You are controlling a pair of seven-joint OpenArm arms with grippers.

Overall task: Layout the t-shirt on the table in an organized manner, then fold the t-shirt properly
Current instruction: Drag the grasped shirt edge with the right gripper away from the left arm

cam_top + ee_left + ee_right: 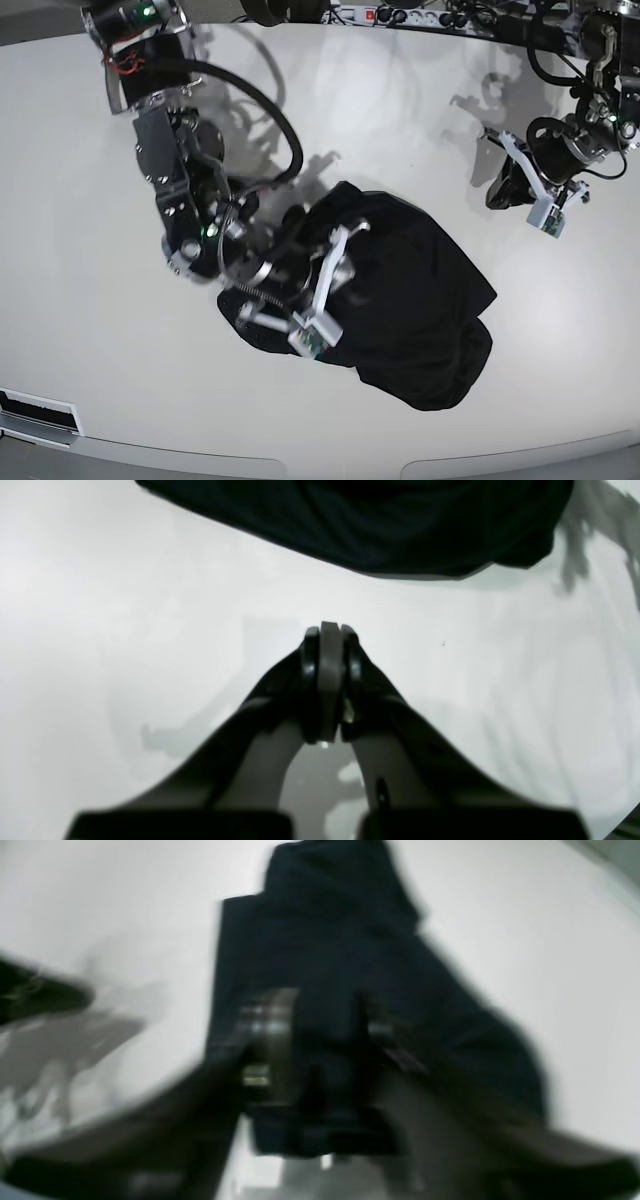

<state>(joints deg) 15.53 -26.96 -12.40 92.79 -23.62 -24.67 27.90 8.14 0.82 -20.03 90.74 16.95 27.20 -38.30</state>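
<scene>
The black t-shirt (420, 300) lies crumpled in a heap at the middle of the white table (100, 350). My right gripper (292, 290) is in the air above the heap. In the blurred right wrist view its fingers (265, 1030) stand apart, open, with dark t-shirt (340, 940) fabric lying on the table below them. My left gripper (500, 192) hangs over bare table at the far right, apart from the shirt. It is shut on nothing, left gripper (331, 630) pads pressed together, and the t-shirt's edge (375, 530) lies ahead of it.
A power strip (400, 15) with cables runs along the table's back edge. A dark slot (35, 412) sits at the front left corner. The rounded front edge (340, 468) curves just below the shirt heap. The right arm's thick cable (285, 130) loops over the table behind the heap.
</scene>
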